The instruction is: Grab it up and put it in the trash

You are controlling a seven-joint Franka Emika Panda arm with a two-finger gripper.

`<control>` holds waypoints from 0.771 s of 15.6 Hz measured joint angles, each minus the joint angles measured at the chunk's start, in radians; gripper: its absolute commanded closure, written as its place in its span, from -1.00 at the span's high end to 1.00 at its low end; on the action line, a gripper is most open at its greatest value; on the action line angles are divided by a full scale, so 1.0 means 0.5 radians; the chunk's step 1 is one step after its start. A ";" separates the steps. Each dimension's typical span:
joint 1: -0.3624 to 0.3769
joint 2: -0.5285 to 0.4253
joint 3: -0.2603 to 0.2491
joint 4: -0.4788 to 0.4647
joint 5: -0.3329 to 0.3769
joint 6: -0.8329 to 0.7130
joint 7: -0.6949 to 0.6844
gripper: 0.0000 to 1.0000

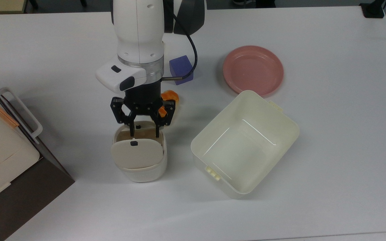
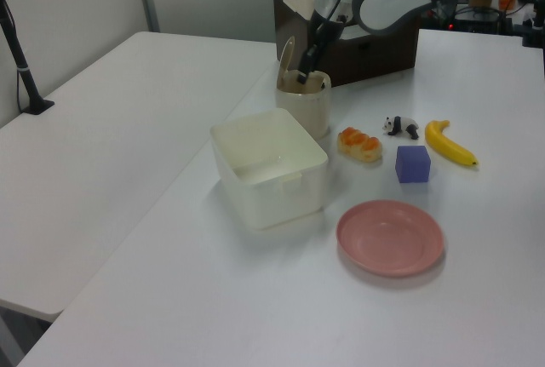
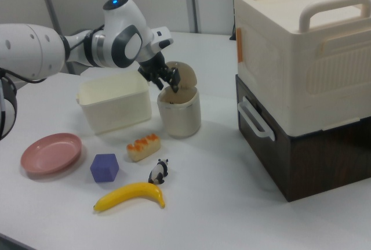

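I see my gripper (image 1: 143, 133) hanging open and empty over the bin's (image 1: 141, 167) mouth, its lid (image 1: 136, 154) tipped up.

- One trash bin (image 1: 139, 164) with a swing lid, on the counter (image 1: 330, 150).
- One cream tub (image 1: 246, 144), beside the bin.
- One pink plate (image 1: 253, 68).
- One purple cube (image 1: 180, 68).
- One bread roll (image 3: 143, 145), near the bin.
- One panda figurine (image 3: 158, 171).
- One banana (image 3: 130, 195).
- One stacked storage box (image 3: 304, 64) beside the bin.
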 measured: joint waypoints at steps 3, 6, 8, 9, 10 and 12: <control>0.021 -0.090 0.002 0.001 0.000 -0.406 -0.002 0.43; 0.046 -0.213 0.003 0.002 0.000 -0.767 -0.002 0.83; 0.049 -0.308 0.003 0.003 0.000 -0.978 -0.002 1.00; 0.049 -0.356 0.003 0.002 0.000 -1.068 -0.003 1.00; 0.049 -0.404 0.003 0.001 0.000 -1.148 -0.003 1.00; 0.050 -0.480 0.004 -0.007 0.000 -1.237 -0.003 1.00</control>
